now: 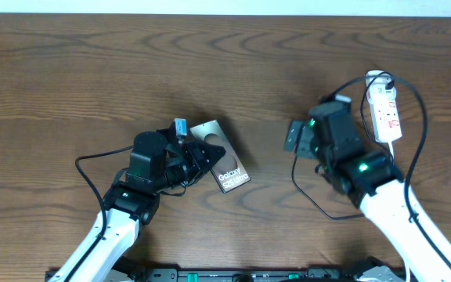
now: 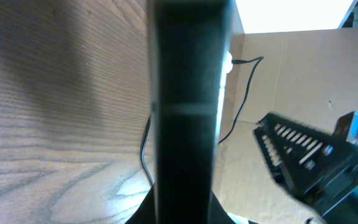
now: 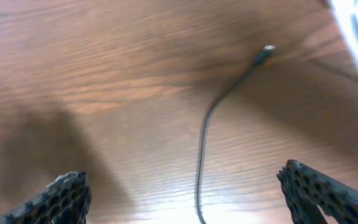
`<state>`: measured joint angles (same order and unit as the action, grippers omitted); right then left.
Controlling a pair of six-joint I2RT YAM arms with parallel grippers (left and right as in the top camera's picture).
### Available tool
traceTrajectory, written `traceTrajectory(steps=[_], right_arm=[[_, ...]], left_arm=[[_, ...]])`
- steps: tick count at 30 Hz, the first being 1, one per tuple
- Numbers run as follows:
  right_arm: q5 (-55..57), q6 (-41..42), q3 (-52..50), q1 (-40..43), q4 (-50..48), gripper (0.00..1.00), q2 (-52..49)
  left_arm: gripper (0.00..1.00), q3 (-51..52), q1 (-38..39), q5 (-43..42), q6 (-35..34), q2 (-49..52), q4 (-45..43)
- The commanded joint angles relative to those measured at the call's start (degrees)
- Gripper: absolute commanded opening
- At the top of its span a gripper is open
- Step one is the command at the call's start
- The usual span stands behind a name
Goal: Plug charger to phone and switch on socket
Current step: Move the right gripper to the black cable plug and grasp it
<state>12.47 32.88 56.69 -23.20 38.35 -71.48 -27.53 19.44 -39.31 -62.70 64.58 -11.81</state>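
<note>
- My left gripper (image 1: pixel 207 157) is at the small flat grey-brown phone with white "Galaxy" lettering (image 1: pixel 227 160), held in the air above the brown wooden table (image 1: pixel 92 63). I judge this is to steady it for plugging.
- On the left wrist camera the phone is a dark edge-on slab (image 2: pixel 188 112). I read these fingers as shut, pinching it.
- My right gripper (image 3: pixel 191 190) hovers with its fingers wide apart and empty over the thin black charger cable (image 3: pixel 205 130). Its small connector tip (image 3: pixel 267 51) lies loose on the wood, apart from the phone.
- The white power strip with red markings (image 1: pixel 385 110) lies at the far right, with the cable's other end at its top. I can't read the switch.
- Next I'd close on that tip.
</note>
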Motion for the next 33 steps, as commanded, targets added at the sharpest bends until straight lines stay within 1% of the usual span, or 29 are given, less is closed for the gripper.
traceTrajectory(steps=[1,6,9,14,16,20,23,29,31,33], right_arm=[[0.9,0.96,5.29,2.86,3.15,0.96,-3.69],[0.9,1.01,13.9,4.28,10.03,0.95,-13.33],[0.92,2.51,17.86,4.81,11.72,0.96,-18.99],[1.05,4.37,22.43,5.57,11.41,0.94,-28.89],[2.32,5.49,23.12,6.01,11.43,0.91,-32.04],[4.92,10.71,23.15,7.17,11.58,0.88,-36.44],[5.09,15.28,23.15,8.55,11.32,0.81,-39.32],[5.66,17.53,23.12,10.8,7.39,0.81,-43.8],[5.64,21.62,23.12,11.91,7.1,0.77,-46.25],[5.44,23.56,23.12,12.44,7.23,0.75,-47.8]], left_arm=[[0.07,-0.81,-0.13,-1.68,1.09,-0.52,-0.68],[0.07,-0.81,-0.13,-1.68,0.94,-0.52,-0.68],[0.08,-0.81,-0.13,-2.01,0.68,-0.52,-0.68],[0.07,-0.81,-0.13,-2.51,0.5,-0.52,-0.68],[0.07,-0.81,-0.13,-2.51,0.5,-0.52,-0.68],[0.08,-0.81,-0.13,-2.51,0.52,-0.52,-0.66],[0.07,-0.81,-0.13,-2.51,0.52,-0.52,-0.66],[0.07,-0.81,-0.13,-2.71,0.5,-0.52,-0.66],[0.07,-0.81,-0.13,-2.67,-1.29,-0.52,-0.98],[0.07,-0.81,-0.13,-2.69,-1.77,-0.52,-1.95]])
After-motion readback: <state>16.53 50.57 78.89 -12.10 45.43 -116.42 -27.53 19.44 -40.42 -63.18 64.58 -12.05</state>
